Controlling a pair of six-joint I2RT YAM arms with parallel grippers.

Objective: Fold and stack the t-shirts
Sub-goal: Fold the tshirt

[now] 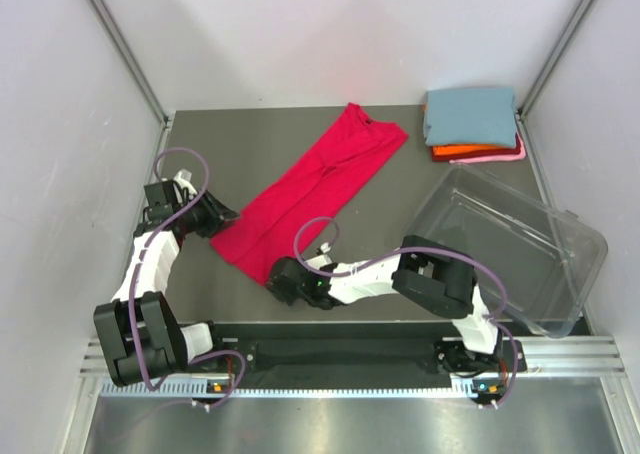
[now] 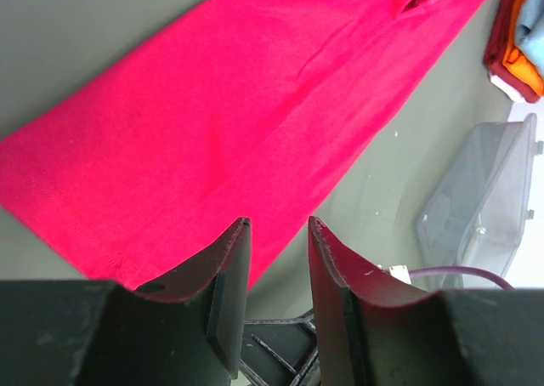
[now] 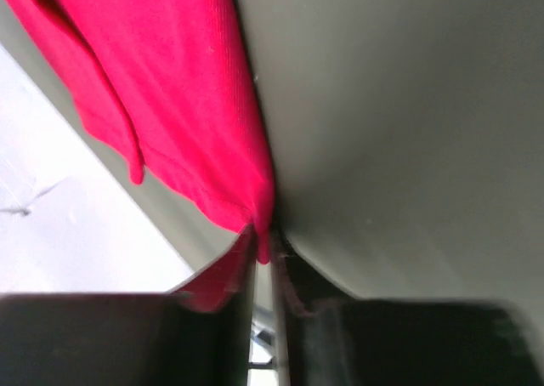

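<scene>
A crimson red t-shirt [image 1: 310,189] lies as a long folded strip running diagonally across the dark table [image 1: 250,144]. My right gripper [image 1: 275,274] sits at the strip's near corner, and the right wrist view shows its jaws pinched on the red hem [image 3: 259,224]. My left gripper [image 1: 222,216] is at the strip's left hem corner. It stands part open well above the red cloth [image 2: 238,105], with nothing between its fingers [image 2: 238,241]. At the back right is a folded stack: a blue-grey t-shirt [image 1: 468,114] on top, then an orange one [image 1: 470,152], with a pale pink edge [image 1: 490,159] below.
A clear plastic tub [image 1: 510,244] lies tilted on the right side of the table, also in the left wrist view as the tub [image 2: 484,199]. White walls with metal rails close in the table on three sides.
</scene>
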